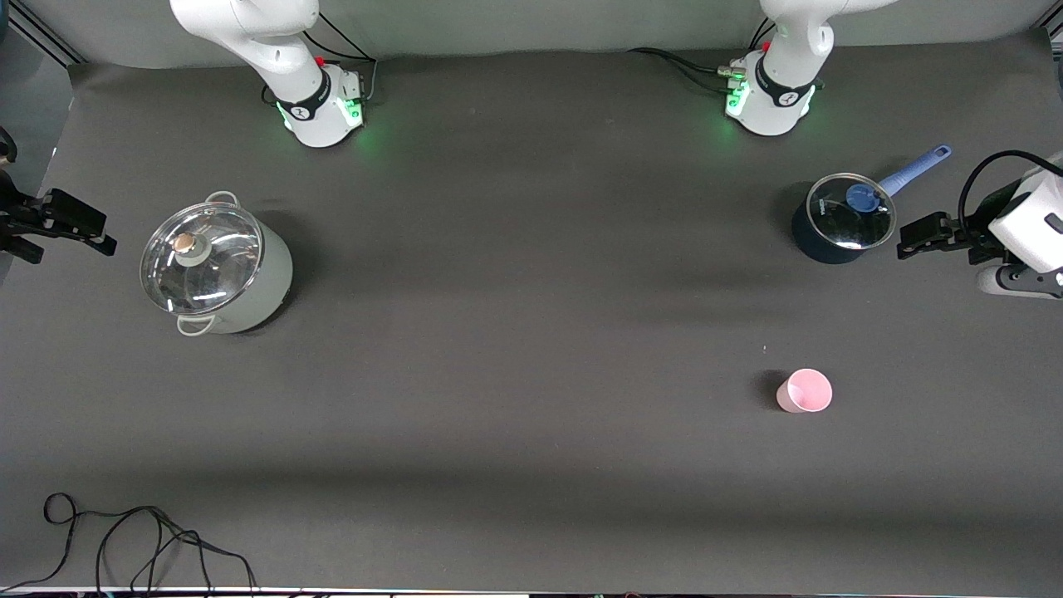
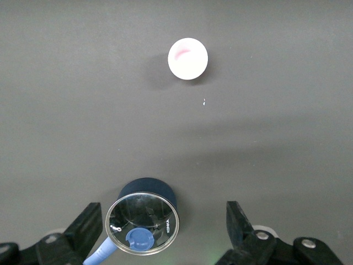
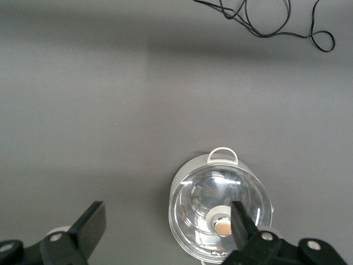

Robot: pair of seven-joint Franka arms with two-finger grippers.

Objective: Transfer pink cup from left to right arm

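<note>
Front view: pink cup (image 1: 804, 391) upright, nearer than blue saucepan (image 1: 843, 218); left gripper (image 2: 165, 226) above saucepan, spread, empty; right gripper (image 3: 168, 223) above lidded pot (image 3: 220, 215), spread, empty.

left gripper (image 2: 163, 229) spread, right gripper (image 3: 167, 229) spread

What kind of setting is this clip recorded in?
Most likely a robotics lab bench staged with kitchenware, not a real kitchen. Two arms are bolted to a table under a dark cloth, and only props stand on it: a pink cup, a white lidded pot, a blue saucepan. Loose cables lie at the edge.
</note>
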